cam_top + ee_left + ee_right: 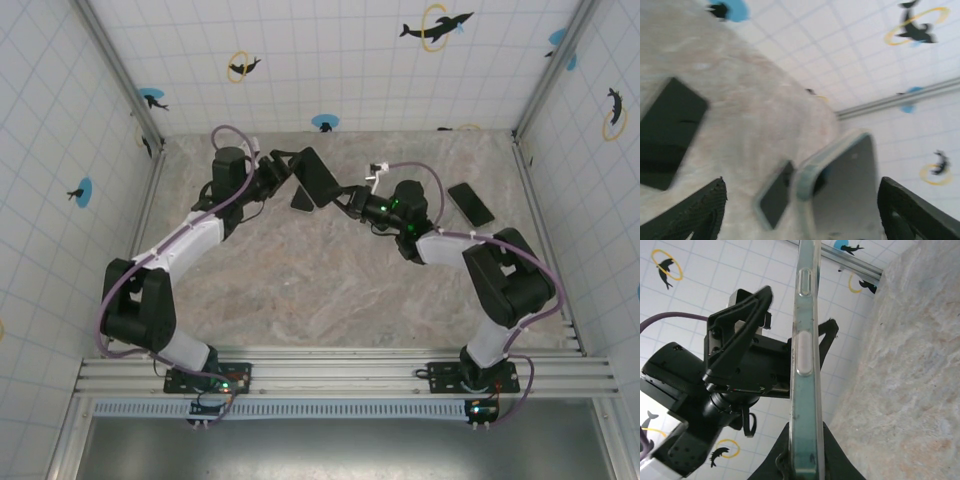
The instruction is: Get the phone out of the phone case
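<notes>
Black fingers point(700, 210) of the left gripper point(285, 175) stand spread apart, one on each side of the upper end of the phone case point(804, 365). From the right wrist camera there seems to be a gap between them and the case, so I judge they are not pressing it. The wide opening makes sense, because this gripper has to get around the broad side of the case before it can push or peel anything.

The case itself is held up in the air above the middle of the table point(330, 290), tilted, between the two arms. Its rim is clear plastic with a greenish tint, and the side buttons face the right wrist camera. The dark slab of the phone point(318, 180) appears to sit inside it, so I think the task's main step is not yet done.

Lower on the case, the right gripper point(352, 200) has its fingers point(832, 465) pressed together on the bottom end. It acts as a clamp, keeping the case steady and off the table for the other arm.

Far to the right, a second phone point(470, 204) lies flat on the table, well apart from both grippers.
</notes>
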